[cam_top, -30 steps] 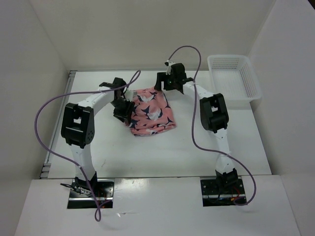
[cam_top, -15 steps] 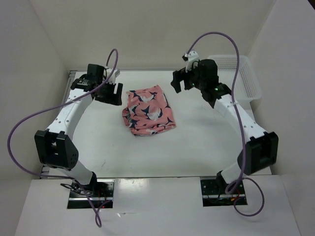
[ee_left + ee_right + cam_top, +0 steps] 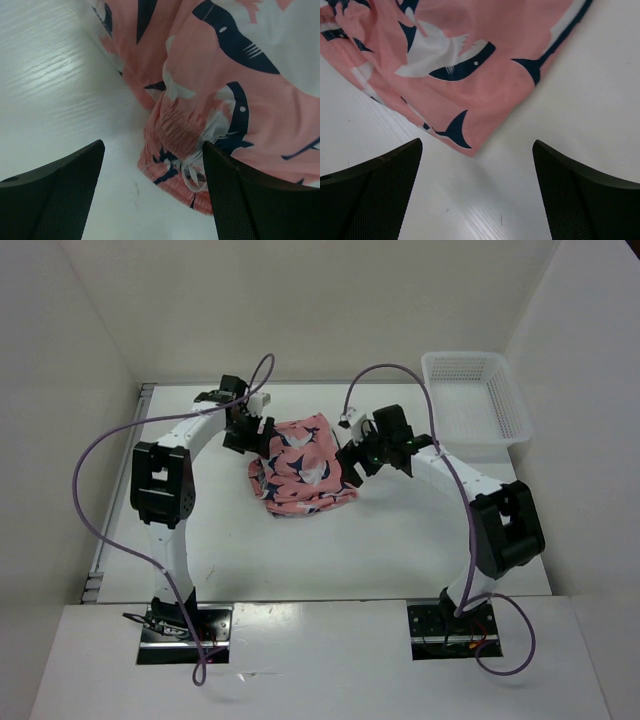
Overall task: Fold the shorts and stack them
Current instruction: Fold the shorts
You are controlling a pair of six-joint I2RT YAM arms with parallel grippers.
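The salmon-pink shorts (image 3: 303, 464) with a navy-and-white print lie crumpled on the white table, a little left of centre. My left gripper (image 3: 248, 430) is open just above their upper left edge; in its wrist view the gathered waistband and drawstring (image 3: 192, 172) lie between the open fingers (image 3: 55, 192). My right gripper (image 3: 357, 462) is open at their right edge; its wrist view shows a corner of the shorts (image 3: 470, 145) just ahead of the spread fingers (image 3: 585, 190), with bare table between them. Neither gripper holds anything.
A white plastic mesh basket (image 3: 476, 405) stands at the far right back of the table. White walls enclose the table on the left, back and right. Purple cables loop above both arms.
Both arms have swung inward and down from raised, spread poses to the two sides of the shorts. The shorts have not moved.
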